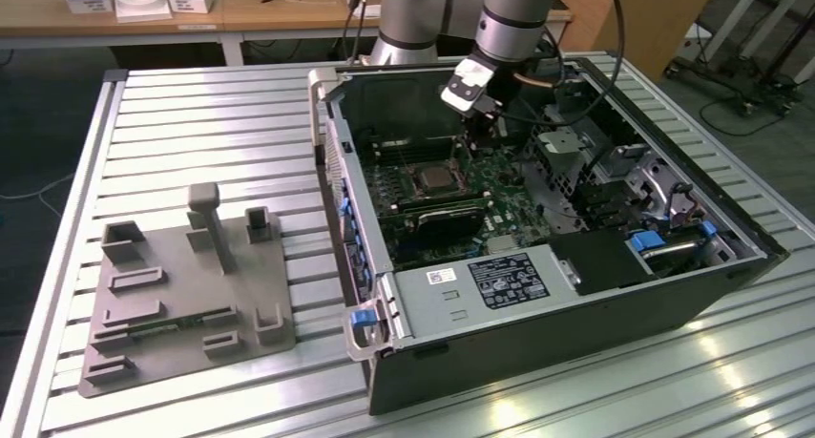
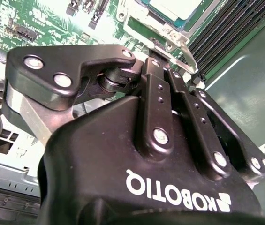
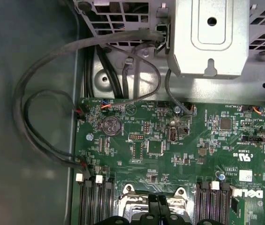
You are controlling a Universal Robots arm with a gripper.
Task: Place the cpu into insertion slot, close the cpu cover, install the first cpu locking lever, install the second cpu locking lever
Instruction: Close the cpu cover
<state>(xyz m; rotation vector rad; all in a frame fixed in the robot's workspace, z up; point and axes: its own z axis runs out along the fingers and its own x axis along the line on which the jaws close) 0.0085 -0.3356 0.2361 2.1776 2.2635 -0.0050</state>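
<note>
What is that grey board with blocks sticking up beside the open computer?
The matte grey board, plastic by its look, lies flat on the slatted metal table, at the exterior view's left of the open black computer case and apart from it. Tall posts and low bracket-shaped holders rise from it.

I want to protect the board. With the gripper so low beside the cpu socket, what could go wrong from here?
1. The gripper is right at the cpu cover, next to the cpu. A sideways slip could scrape the motherboard or bend the cover.
2. Loose black cables loop along the board's edge inside the case. The wrist might snag them.
</note>
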